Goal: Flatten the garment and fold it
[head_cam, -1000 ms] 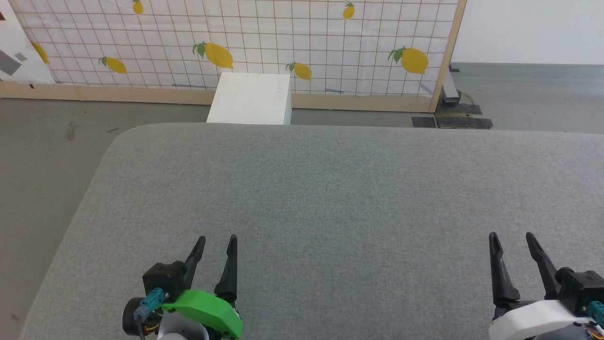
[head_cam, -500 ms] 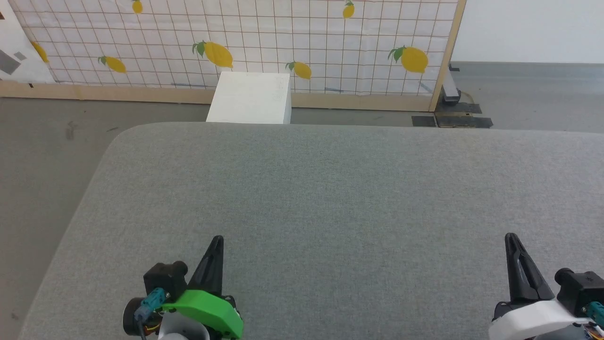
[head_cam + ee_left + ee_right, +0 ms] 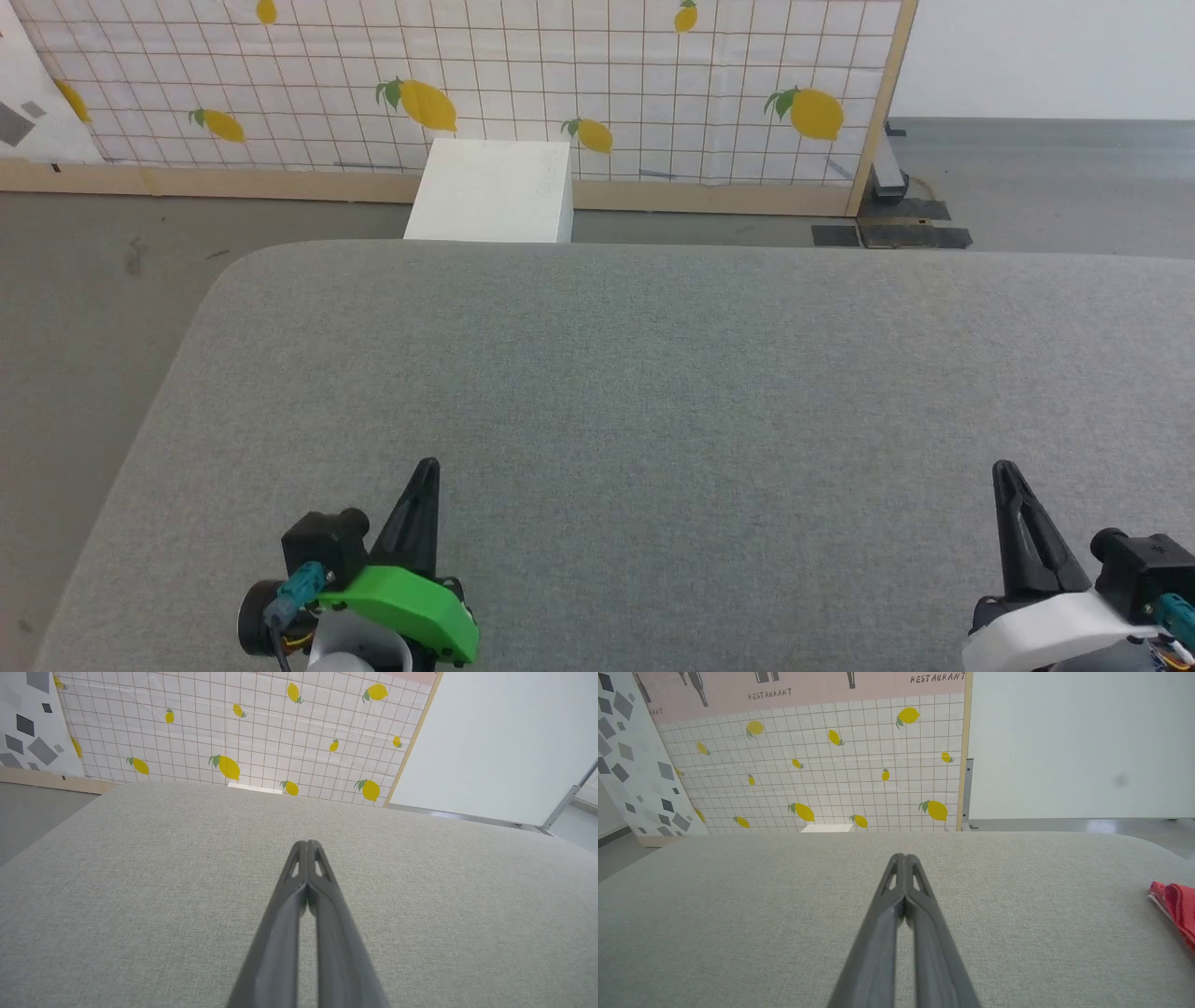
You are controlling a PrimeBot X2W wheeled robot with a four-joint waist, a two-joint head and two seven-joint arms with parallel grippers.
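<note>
The grey padded table (image 3: 653,373) spreads over the lower two thirds of the head view. Its rounded corner is at upper left, its far edge crosses the upper third, and bare surface lies open across the middle. Past that edge are a white box (image 3: 490,191), a lemon-print screen (image 3: 597,65) and grey floor (image 3: 84,280). The left gripper (image 3: 428,465), lower left, and the right gripper (image 3: 1002,467), lower right, are pinched closed on nothing. In the right wrist view the garment (image 3: 1176,905), a red bunch, lies at the frame's right edge, well apart from that gripper.

Grey floor (image 3: 93,280), lemon-print screen (image 3: 560,75), white box (image 3: 490,191)
</note>
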